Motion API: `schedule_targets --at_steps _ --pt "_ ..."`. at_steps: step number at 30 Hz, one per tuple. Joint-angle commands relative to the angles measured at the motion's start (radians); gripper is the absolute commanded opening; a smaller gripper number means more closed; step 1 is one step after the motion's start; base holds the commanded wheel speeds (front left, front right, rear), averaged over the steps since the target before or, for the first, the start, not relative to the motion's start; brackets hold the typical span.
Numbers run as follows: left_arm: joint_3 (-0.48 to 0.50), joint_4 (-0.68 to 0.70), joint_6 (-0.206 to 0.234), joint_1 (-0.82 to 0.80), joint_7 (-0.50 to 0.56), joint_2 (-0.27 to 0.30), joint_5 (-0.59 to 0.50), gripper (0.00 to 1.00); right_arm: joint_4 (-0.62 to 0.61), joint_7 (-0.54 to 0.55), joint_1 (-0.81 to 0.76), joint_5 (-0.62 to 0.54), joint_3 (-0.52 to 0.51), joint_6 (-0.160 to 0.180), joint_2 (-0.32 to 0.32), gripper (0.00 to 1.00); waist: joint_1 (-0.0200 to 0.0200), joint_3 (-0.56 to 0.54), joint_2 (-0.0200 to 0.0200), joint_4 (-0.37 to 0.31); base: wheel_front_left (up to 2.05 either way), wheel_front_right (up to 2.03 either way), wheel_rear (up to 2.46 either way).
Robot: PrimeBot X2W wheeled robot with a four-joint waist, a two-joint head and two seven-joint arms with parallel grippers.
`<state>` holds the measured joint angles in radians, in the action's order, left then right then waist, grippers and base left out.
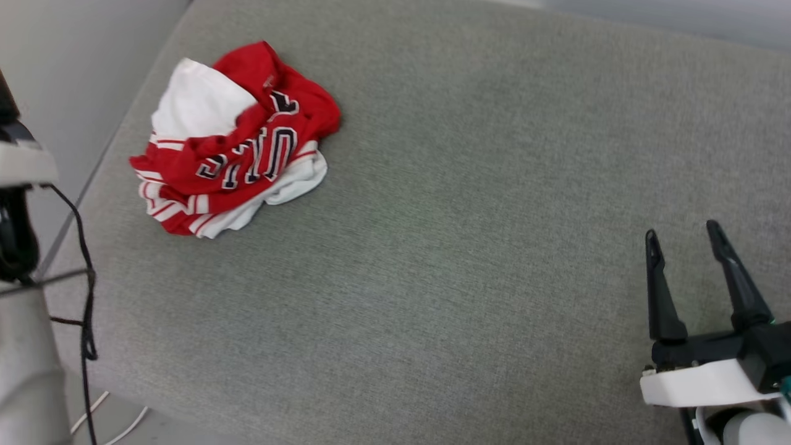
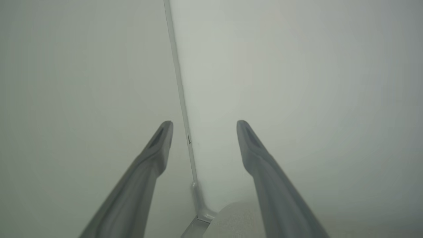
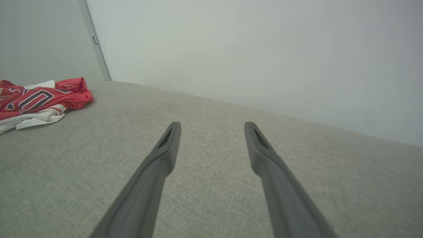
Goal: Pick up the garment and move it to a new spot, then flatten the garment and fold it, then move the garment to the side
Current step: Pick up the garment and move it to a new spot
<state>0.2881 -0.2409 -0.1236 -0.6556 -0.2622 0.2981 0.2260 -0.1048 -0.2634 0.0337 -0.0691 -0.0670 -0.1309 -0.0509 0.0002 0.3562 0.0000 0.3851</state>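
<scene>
The garment (image 1: 232, 145), a red shirt with white panels, striped trim and dark letters, lies crumpled in a heap at the far left of the grey fabric surface (image 1: 463, 216). The right wrist view has the garment (image 3: 39, 99) at its left edge, well away from the fingers. My right gripper (image 1: 680, 232) stands open at the lower right of the head view, far from the heap, with nothing between its fingers. In the left wrist view my left gripper (image 2: 205, 124) is open and empty, pointing at a pale wall off the surface's corner.
Pale walls (image 3: 248, 49) border the surface at the back and left, meeting at a corner strip (image 2: 180, 92). Dark and white cables (image 1: 83, 296) hang beside the surface's left edge, by part of my left arm (image 1: 25, 358). Bare grey fabric stretches between the garment and my right gripper.
</scene>
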Motion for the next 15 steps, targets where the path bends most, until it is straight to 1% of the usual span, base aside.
schedule_targets --at_steps 1,3,6,9,13,15 --pt "-0.015 -0.025 -0.005 -0.022 0.011 0.016 0.01 1.0 -0.011 -0.002 0.019 -0.008 -0.003 0.0 0.001 1.0 -0.0002 0.039 0.0 -0.023 0.0 0.0 0.0" --pt "-0.053 -0.061 -0.004 -0.084 0.025 0.065 0.045 1.0 -0.02 -0.002 0.029 -0.016 -0.009 0.0 0.001 1.0 -0.0002 0.061 0.0 -0.029 0.0 0.0 0.0" --pt "-0.142 -0.111 -0.005 -0.141 0.09 0.138 0.122 1.0 -0.038 -0.002 0.043 -0.025 -0.013 0.0 0.001 1.0 -0.0002 0.09 0.0 -0.037 0.0 0.0 0.0" --pt "-0.231 -0.142 -0.005 -0.191 0.189 0.219 0.215 1.0 -0.052 -0.002 0.06 -0.031 -0.015 0.0 0.001 1.0 -0.0002 0.116 0.0 -0.049 0.0 0.0 0.0" --pt "-0.364 -0.167 -0.005 -0.226 0.365 0.32 0.344 1.0 -0.07 -0.002 0.084 -0.035 -0.022 0.0 0.001 1.0 -0.0002 0.144 0.0 -0.067 0.0 0.0 0.0" --pt "-0.422 -0.166 -0.005 -0.244 0.451 0.359 0.409 1.0 -0.076 -0.002 0.092 -0.039 -0.026 0.0 0.001 1.0 -0.0002 0.154 0.0 -0.075 0.0 0.0 0.0"
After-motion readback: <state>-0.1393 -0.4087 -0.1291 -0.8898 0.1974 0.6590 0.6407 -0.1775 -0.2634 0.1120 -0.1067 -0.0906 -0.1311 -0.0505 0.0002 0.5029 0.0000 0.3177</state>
